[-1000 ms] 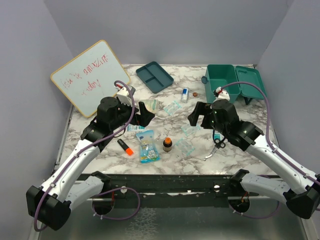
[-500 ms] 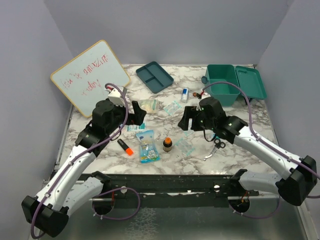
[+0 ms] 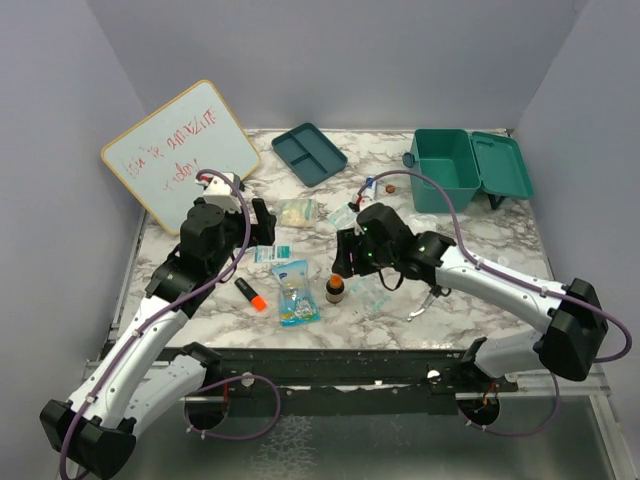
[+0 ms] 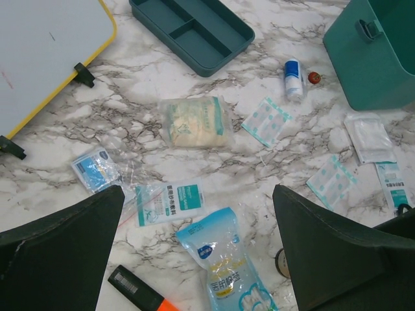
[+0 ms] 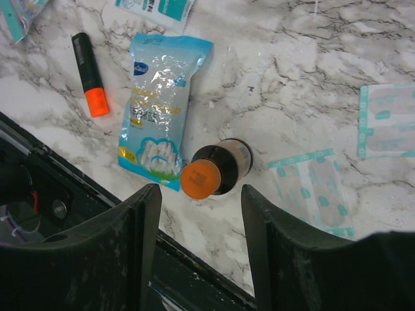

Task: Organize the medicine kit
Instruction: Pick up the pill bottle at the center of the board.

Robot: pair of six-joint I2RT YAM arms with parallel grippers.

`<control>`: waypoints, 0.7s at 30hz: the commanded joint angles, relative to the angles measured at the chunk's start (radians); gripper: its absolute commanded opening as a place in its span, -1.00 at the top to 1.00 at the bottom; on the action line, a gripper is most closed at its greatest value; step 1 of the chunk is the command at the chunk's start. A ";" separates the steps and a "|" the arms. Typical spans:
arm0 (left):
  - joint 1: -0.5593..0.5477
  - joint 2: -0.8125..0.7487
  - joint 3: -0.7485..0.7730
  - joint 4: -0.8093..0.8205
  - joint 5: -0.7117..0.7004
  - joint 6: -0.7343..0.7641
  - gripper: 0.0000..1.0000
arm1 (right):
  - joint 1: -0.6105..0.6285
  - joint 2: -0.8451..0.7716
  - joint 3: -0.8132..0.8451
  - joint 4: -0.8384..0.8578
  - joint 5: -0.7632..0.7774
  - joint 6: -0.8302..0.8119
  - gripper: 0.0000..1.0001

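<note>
While right end effector (image 5: 200, 194) gapes above bottle (image 5: 219, 168), medicine kit (image 3: 445, 170) stands open.

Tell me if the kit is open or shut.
Open. The kit has its lid swung back to the right, interior exposed in the top view.

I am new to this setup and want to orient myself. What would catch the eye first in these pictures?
The open teal medicine kit stands at far right on the marble table, and a whiteboard stands at far left. Between them packets lie scattered, and the open right gripper hovers over a small orange-capped bottle.
</note>
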 commanded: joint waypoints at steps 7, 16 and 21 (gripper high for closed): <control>-0.006 -0.019 -0.013 -0.012 -0.044 0.009 -0.98 | 0.077 0.111 0.086 -0.030 0.086 -0.022 -0.14; -0.006 -0.021 -0.015 -0.012 -0.036 0.012 -0.98 | 0.122 0.180 0.123 -0.081 0.140 -0.023 -0.11; -0.007 -0.023 -0.018 -0.012 -0.034 0.012 -0.98 | 0.137 0.217 0.145 -0.113 0.175 -0.017 -0.09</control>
